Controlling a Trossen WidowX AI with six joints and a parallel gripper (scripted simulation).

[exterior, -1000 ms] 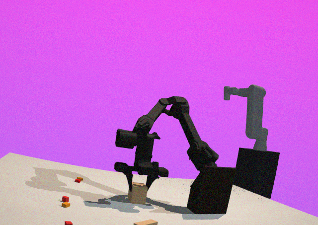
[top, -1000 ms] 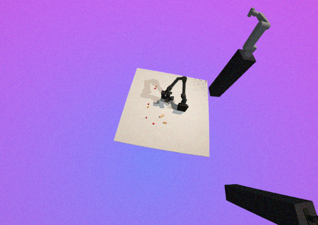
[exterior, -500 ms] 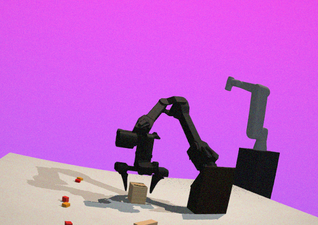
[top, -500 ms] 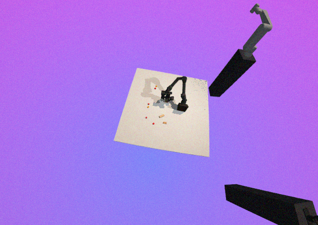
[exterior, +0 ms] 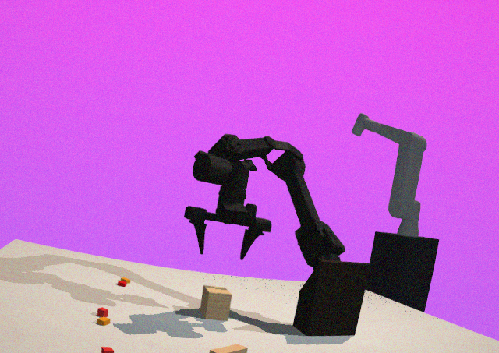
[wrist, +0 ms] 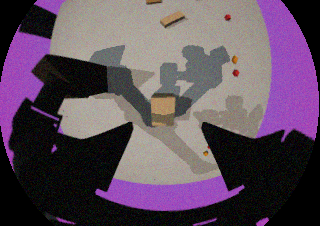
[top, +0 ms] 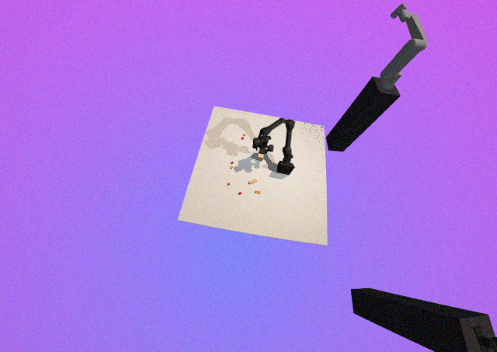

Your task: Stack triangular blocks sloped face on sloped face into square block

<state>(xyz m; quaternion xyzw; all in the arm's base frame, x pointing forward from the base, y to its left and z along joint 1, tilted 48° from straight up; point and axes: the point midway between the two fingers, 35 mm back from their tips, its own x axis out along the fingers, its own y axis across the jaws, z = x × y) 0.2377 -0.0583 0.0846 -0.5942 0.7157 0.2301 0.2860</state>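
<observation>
The two triangular wooden blocks stand together as one squarish tan block (top: 260,156) (exterior: 216,303) (wrist: 163,107) on the table. Its top looks level in the exterior view, and I see no clear gap between the halves; the sloped seam cannot be made out. My gripper (exterior: 221,256) (wrist: 167,126) is wide open and empty, straight above the block, with clear air between the fingertips and its top. In the top view the fingertips are too small to tell apart. Neither hand nor arm touches the block.
A long tan block (top: 252,181) (exterior: 228,348) (wrist: 172,19) and a smaller tan block (top: 257,192) (wrist: 153,1) lie on the table (top: 289,211). Several small red and orange pieces lie about it. A grey arm (top: 401,59) (exterior: 405,180) stands on a black pedestal beyond the table.
</observation>
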